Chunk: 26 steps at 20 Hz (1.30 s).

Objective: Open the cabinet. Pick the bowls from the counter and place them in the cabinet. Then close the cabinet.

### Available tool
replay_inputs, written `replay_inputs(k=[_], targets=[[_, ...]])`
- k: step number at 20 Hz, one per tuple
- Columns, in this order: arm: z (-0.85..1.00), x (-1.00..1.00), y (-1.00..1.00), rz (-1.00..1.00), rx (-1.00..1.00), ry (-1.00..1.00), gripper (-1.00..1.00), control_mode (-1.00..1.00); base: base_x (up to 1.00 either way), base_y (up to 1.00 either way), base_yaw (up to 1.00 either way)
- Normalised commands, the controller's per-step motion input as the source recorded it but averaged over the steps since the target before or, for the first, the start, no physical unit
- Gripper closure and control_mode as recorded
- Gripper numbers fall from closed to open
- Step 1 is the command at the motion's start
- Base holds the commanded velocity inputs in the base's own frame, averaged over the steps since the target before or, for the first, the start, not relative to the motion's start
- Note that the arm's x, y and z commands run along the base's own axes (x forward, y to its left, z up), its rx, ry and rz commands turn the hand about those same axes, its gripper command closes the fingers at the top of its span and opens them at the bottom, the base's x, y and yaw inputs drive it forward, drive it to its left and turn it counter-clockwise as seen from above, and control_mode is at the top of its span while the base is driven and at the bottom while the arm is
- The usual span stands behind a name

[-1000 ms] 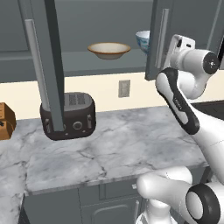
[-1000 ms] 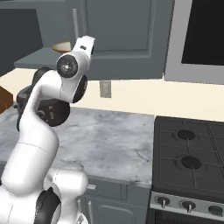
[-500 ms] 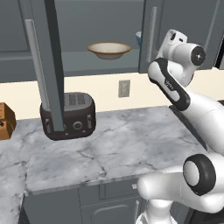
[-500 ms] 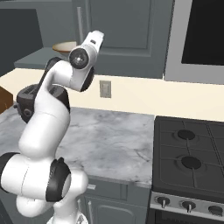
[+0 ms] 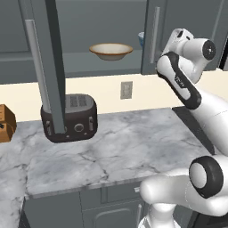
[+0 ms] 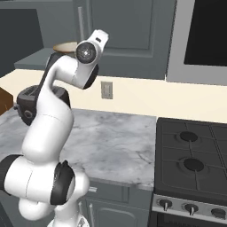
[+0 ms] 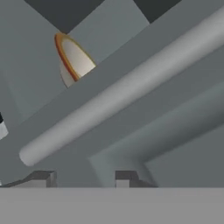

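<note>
Hand view: fingers (image 7: 83, 178) set apart, right door's silver handle (image 7: 127, 89) crossing just beyond them; contact unclear. Cream bowl (image 7: 73, 61) on shelf farther beyond, cabinet (image 5: 187, 31) open.

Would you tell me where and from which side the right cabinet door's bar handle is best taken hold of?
Take the silver bar handle near its middle, coming straight at the front of the right door, jaws across the bar. It is a long, slim, round rod beside the door's edge, so a crosswise pinch should hold.
</note>
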Motion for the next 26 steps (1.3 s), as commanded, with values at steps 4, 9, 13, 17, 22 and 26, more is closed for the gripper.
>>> replay_inputs(k=[4, 9, 13, 17, 22, 26], targets=[[-0.67, -0.39, 0.03, 0.00, -0.02, -0.19, -1.00, -1.00, 0.00, 0.00, 0.00], [-0.22, -0.83, 0.10, 0.00, -0.08, -0.24, -1.00, -1.00, 0.00, 0.00, 0.00], [0.22, -0.81, 0.00, -0.01, -0.08, -0.14, -1.00, -1.00, 0.00, 0.00, 0.00], [0.63, -0.78, 0.00, -0.05, -0.14, -0.01, -1.00, -1.00, 0.00, 0.00, 0.00], [0.73, -0.68, 0.01, -0.09, -0.29, 0.21, -1.00, -1.00, 0.00, 0.00, 0.00], [0.45, -0.56, 0.10, -0.09, -0.34, 0.38, -1.00, -1.00, 0.00, 0.00, 0.00]])
